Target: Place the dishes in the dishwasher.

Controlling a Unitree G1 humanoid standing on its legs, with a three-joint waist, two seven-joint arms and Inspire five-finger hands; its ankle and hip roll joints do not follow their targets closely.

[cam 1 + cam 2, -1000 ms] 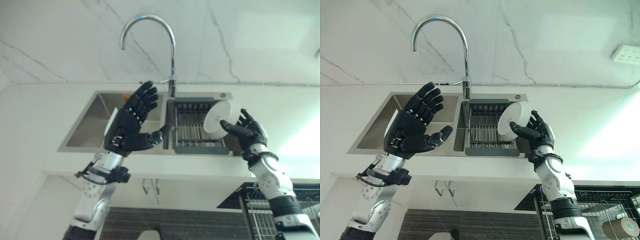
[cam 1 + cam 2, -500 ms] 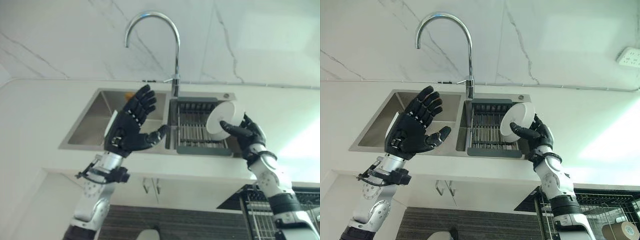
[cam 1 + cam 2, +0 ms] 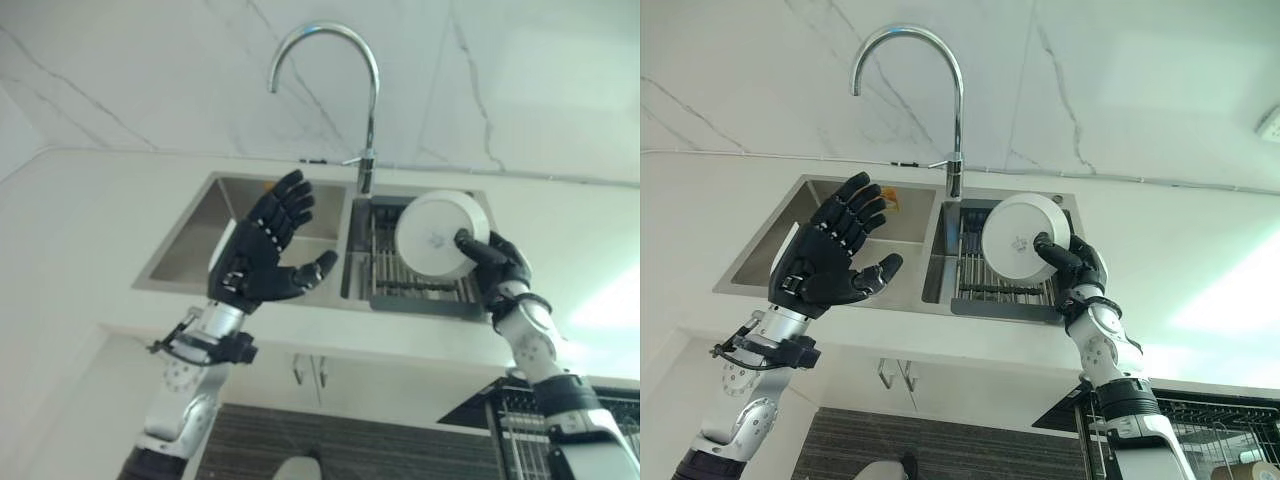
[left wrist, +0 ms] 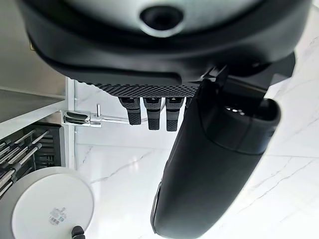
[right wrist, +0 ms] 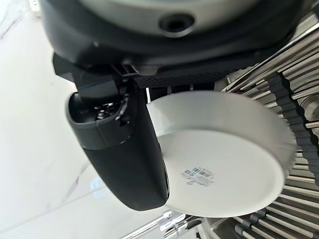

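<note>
White dish (image 3: 1020,238) on edge, underside toward the camera, pinched by right hand (image 3: 1072,268); left hand (image 3: 830,255) spread.

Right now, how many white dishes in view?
1: a white bowl, bottom facing the camera, held by the right hand above the sink's drying rack. Others may be hidden.

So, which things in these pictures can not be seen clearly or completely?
- The right hand: its fingers lie behind the white dish in the eye views; only the thumb shows on the dish's underside.
- The drying rack in the sink: the dish covers part of it.
- The dishwasher rack: cut off by the bottom right edge of the eye views.
- The left hand is spread open over the sink, hiding part of the basin.
</note>
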